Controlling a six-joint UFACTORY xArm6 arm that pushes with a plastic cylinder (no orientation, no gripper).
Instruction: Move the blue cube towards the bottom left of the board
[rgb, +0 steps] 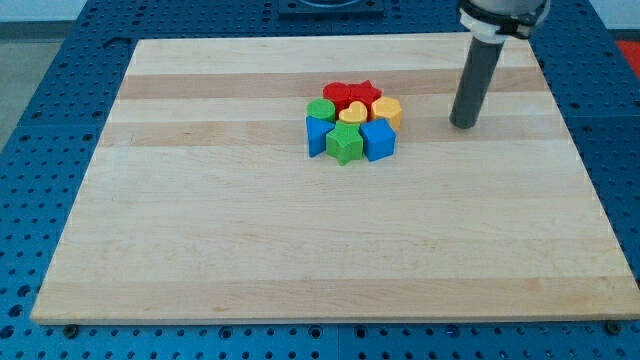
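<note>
My tip (463, 125), a bare rod holding nothing, sits right of the blue cube (379, 140). It looks light and hard; I'd push its upper right side.

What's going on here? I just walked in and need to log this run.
A robot arm with a dark rod is meant to push the blue cube toward the board's bottom left. My tip rests on the board to the view's right of a tight cluster of blocks, apart from it. The blue cube sits at the cluster's right front, beside a green star, another blue block, red, yellow and green pieces. Nothing is being touched.
</note>
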